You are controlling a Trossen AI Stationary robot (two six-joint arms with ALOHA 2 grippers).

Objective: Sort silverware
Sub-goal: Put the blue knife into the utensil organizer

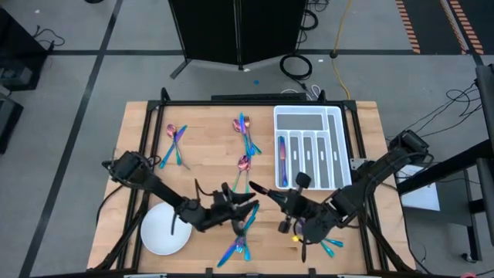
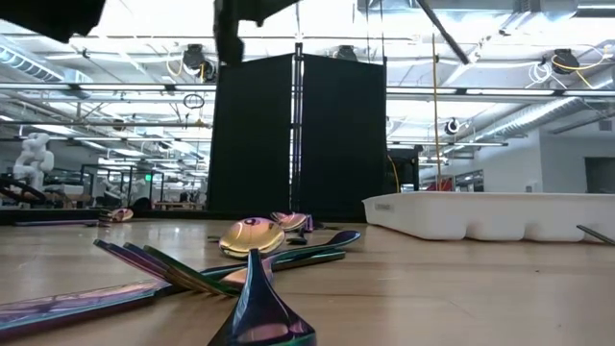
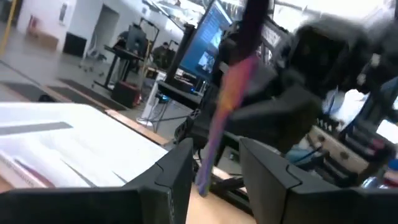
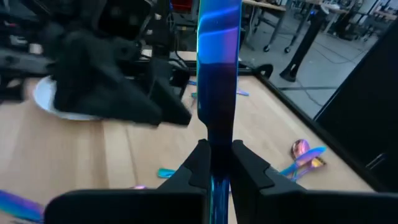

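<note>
My right gripper [image 1: 268, 192] [image 4: 216, 154] hangs over the table's near middle, shut on one flat iridescent blue-purple piece of silverware [image 1: 255, 187] [image 4: 217, 56]. My left gripper [image 1: 244, 203] [image 3: 217, 165] faces it, open. In the left wrist view the held piece [image 3: 219, 118] shows pink-purple, and its free end reaches down between the left fingers; I see no touch. Loose silverware lies flat on the wood at the far left [image 1: 174, 144], far middle [image 1: 245, 133] and near edge [image 1: 239, 241]. More pieces lie close in the low view [image 2: 252, 240]. My right gripper pinches the flat piece between its two fingers by one end [image 4: 217, 144]. The rest sticks out ahead of the fingertips, along the fingers, toward the left gripper. The piece is lifted clear of the table. I cannot tell which end is in the hold.
The white divided tray [image 1: 333, 147] [image 2: 500, 213] sits at the far right, with one piece in a long slot [image 1: 282, 164]. A round white plate [image 1: 160, 232] lies near left, under the left arm. Teal pieces [image 1: 330, 245] lie below the right arm. Bare wood shows at the left middle.
</note>
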